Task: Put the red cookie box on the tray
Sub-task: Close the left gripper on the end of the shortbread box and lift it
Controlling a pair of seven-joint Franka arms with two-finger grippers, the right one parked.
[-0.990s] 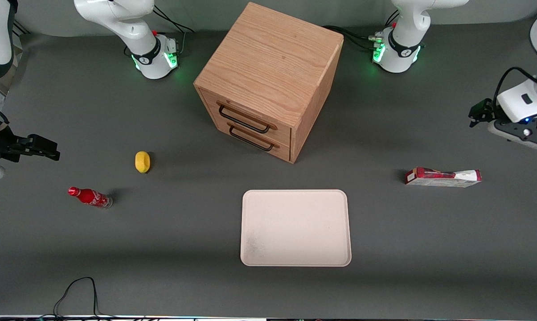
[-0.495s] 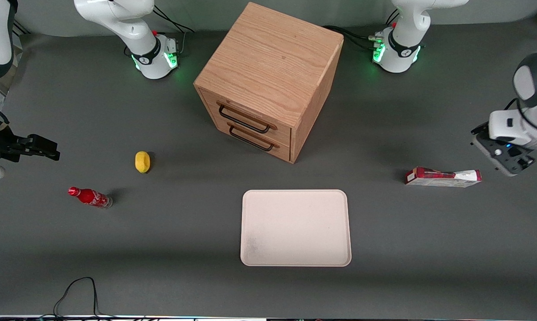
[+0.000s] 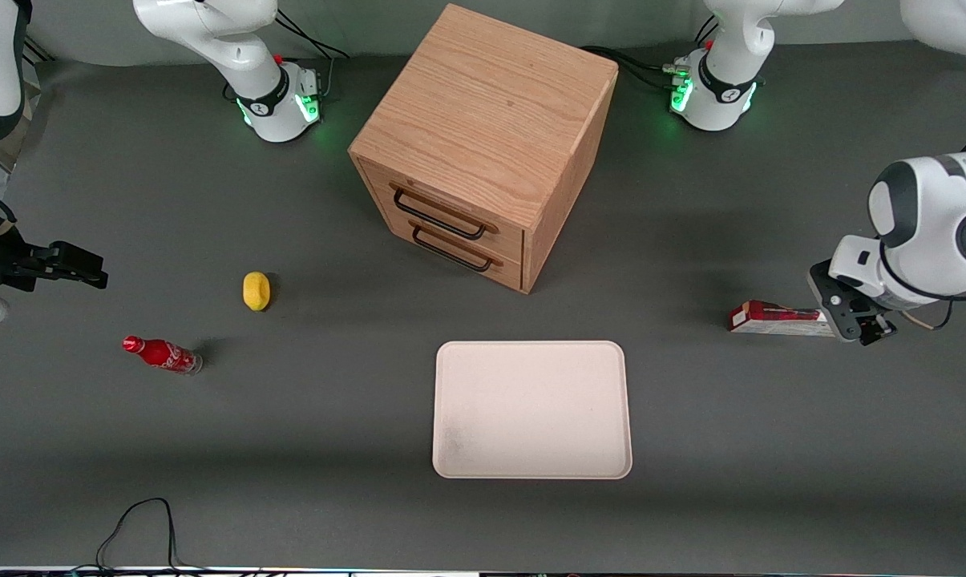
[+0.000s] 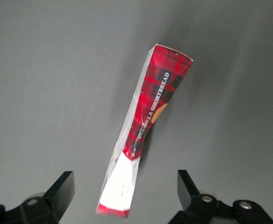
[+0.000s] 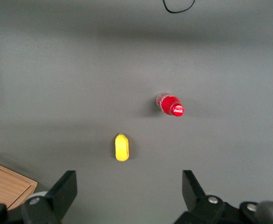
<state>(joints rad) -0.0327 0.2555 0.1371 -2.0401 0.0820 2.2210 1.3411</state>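
The red cookie box point(image 3: 775, 318) lies on the grey table toward the working arm's end, well apart from the tray point(image 3: 532, 409). The tray is cream-white, flat, and sits near the front camera in front of the drawer cabinet. My left gripper point(image 3: 855, 320) hangs over the box's white end and hides that end in the front view. In the left wrist view the gripper point(image 4: 125, 198) is open, with the box point(image 4: 148, 121) below it. The box's white end lies well below the two fingers, not yet between them.
A wooden two-drawer cabinet point(image 3: 483, 144) stands farther from the camera than the tray. A yellow lemon point(image 3: 256, 290) and a small red soda bottle point(image 3: 162, 354) lie toward the parked arm's end of the table. A black cable point(image 3: 138, 521) loops at the front edge.
My left gripper has swung down and inward from above the table's end and now hangs over the white end of the cookie box. The box and tray have not moved.
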